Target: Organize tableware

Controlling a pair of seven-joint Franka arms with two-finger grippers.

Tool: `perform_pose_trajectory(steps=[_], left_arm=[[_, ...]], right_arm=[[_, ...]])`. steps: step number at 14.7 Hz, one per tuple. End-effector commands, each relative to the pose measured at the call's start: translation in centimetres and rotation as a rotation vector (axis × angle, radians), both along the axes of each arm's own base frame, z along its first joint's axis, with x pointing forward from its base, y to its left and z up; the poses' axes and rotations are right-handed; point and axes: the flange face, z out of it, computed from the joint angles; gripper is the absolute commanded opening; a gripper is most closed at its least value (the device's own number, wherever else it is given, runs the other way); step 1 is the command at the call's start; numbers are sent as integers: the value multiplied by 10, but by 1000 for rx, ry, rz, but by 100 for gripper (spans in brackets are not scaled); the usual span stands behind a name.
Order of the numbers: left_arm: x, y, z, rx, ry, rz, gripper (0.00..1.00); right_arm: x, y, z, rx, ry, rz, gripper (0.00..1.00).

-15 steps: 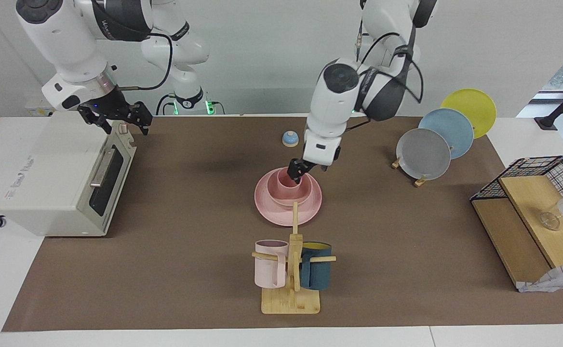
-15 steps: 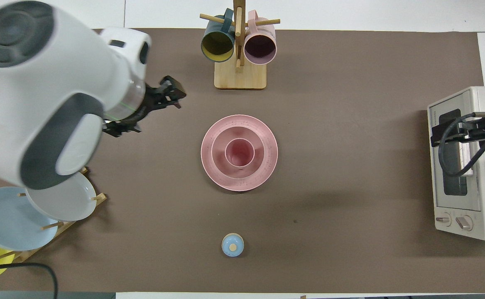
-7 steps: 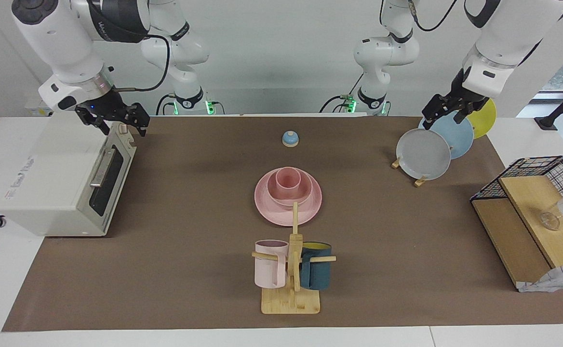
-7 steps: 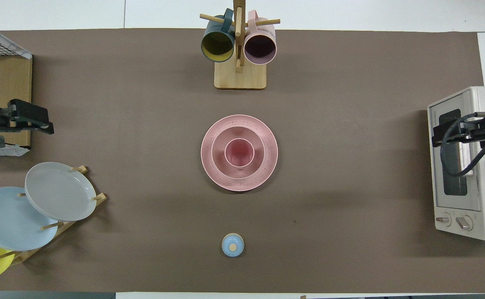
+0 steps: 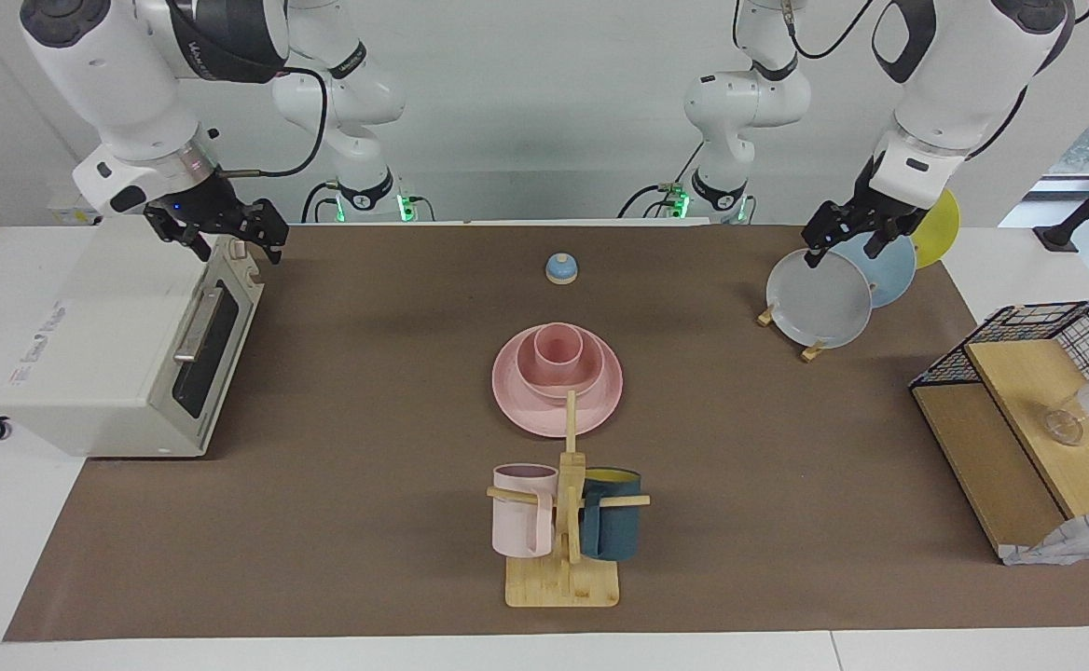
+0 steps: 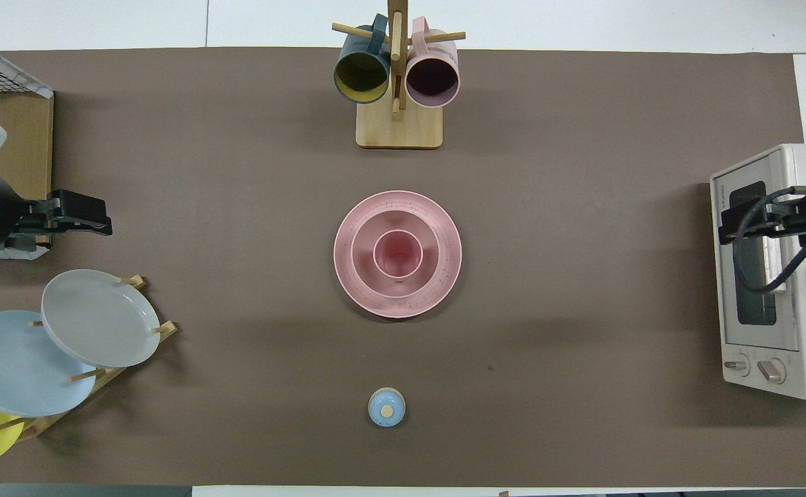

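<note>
The pink tableware is stacked at the middle of the mat. The wide plate (image 5: 510, 391) (image 6: 446, 276) carries the bowl (image 5: 586, 380) (image 6: 363, 254), and the tumbler cup (image 5: 558, 349) (image 6: 398, 252) stands upright in the bowl. My left gripper (image 5: 845, 250) (image 6: 82, 215) is open and empty, up in the air over the plate rack at the left arm's end, well away from the stack. My right gripper (image 5: 237, 244) (image 6: 748, 224) is open and empty, waiting over the toaster oven.
A mug tree (image 5: 563, 522) (image 6: 397, 83) with a pale pink and a teal mug stands farther from the robots than the stack. A small blue bell (image 5: 561, 268) (image 6: 386, 406) lies nearer. The rack holds grey (image 5: 820, 303), blue and yellow plates. Toaster oven (image 5: 116, 345); wire-and-wood shelf (image 5: 1020, 419).
My left gripper has left the cup standing in the bowl and swung away to over the plate rack. The right arm has barely moved.
</note>
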Motion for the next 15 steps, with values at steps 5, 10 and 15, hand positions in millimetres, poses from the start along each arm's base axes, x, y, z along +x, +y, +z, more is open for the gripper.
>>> perform_pose_trajectory(steps=[5,10,15], left_arm=[[0,1,24,45,114,-39,100],[6,4,24,30,74,-47,100],[9,5,25,24,54,-75,100]], right_arm=[[-4,0,3,17,-9,9,100],[-4,0,3,17,-9,9,100],[-4,0,3,17,-9,9,100]])
